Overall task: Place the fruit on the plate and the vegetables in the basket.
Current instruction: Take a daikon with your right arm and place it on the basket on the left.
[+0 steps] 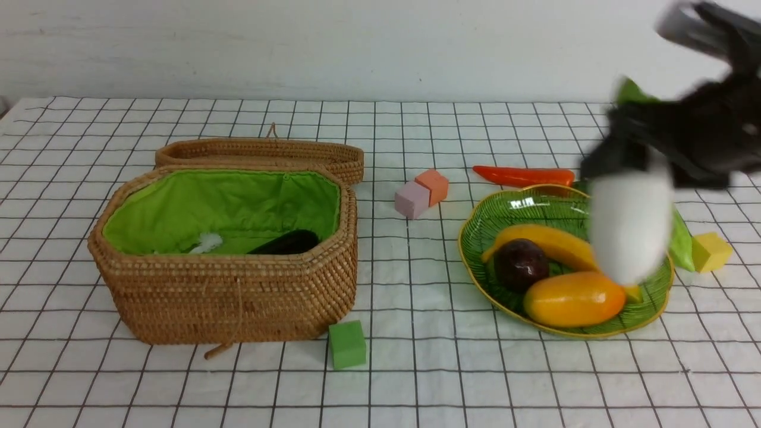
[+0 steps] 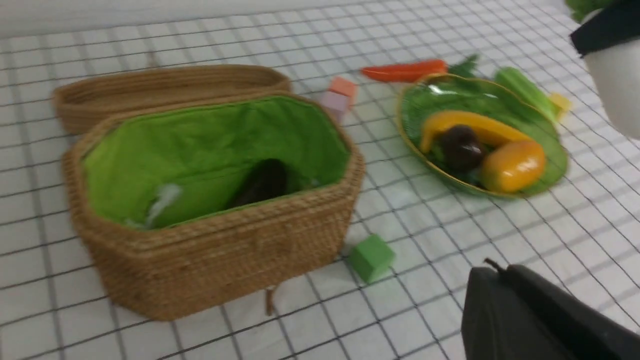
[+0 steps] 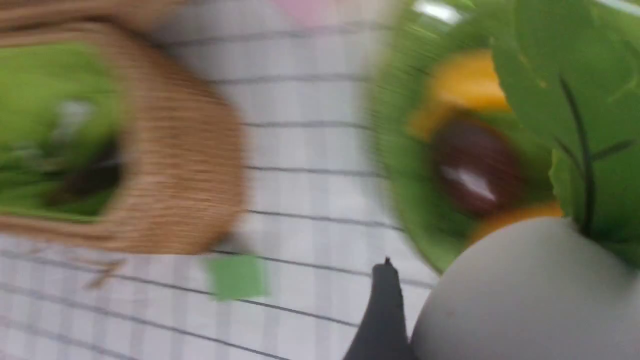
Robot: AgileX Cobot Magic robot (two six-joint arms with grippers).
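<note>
My right gripper [image 1: 624, 156] is shut on the white radish [image 1: 630, 232], which hangs blurred over the right side of the green leaf plate [image 1: 475, 261]. One dark finger [image 3: 385, 310] lies against the radish [image 3: 525, 300], with its green leaves [image 3: 575, 75] beyond. On the plate lie the banana [image 1: 547, 241], mangosteen [image 1: 521, 264] and mango [image 1: 574, 299]. The carrot [image 1: 523, 176] rests behind the plate and the light green gourd [image 1: 681, 238] to its right. The open basket [image 1: 226, 297] at left holds the dark eggplant [image 1: 285, 242]. My left gripper [image 2: 495, 272] is shut and empty above the cloth.
The basket's lid [image 1: 261, 151] lies open behind it. A pink cube [image 1: 411, 200] and an orange cube [image 1: 433, 184] sit between basket and plate. A green cube [image 1: 348, 345] is by the basket's front corner, a yellow cube [image 1: 710, 251] right of the gourd.
</note>
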